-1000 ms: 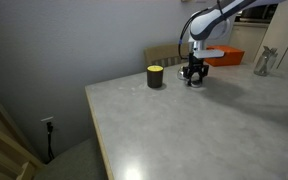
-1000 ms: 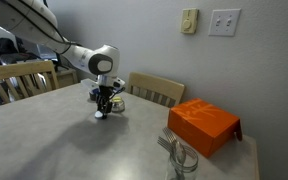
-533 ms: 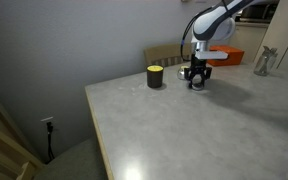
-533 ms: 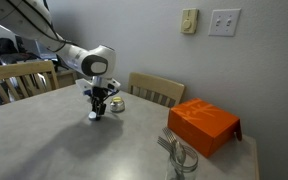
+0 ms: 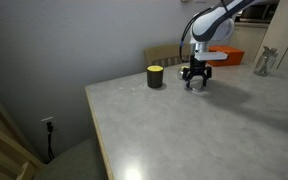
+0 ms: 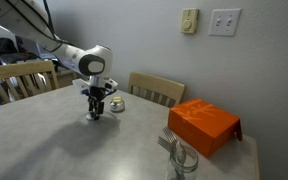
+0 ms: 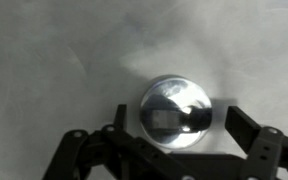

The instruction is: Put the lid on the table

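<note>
The lid (image 7: 177,110), round, silvery and shiny, lies flat on the pale marbled table (image 7: 54,50). My gripper (image 7: 184,132) stands open over it, with a dark finger on each side and a gap between each finger and the lid's rim. In both exterior views the gripper (image 5: 195,82) (image 6: 94,112) points straight down at the table (image 5: 184,130) (image 6: 44,140), and the lid shows only as a pale glint (image 5: 196,87) (image 6: 93,117) between the fingertips.
A dark jar with a yellow top (image 5: 155,76) (image 6: 116,103) stands close beside the gripper. An orange box (image 5: 224,56) (image 6: 204,125) and a glass holding utensils (image 5: 265,62) (image 6: 179,155) stand further off. Wooden chairs (image 6: 156,90) line the table's edge.
The jaws have opened and let go of the lid, which now rests on the table. Before that the arm shifted slightly sideways.
</note>
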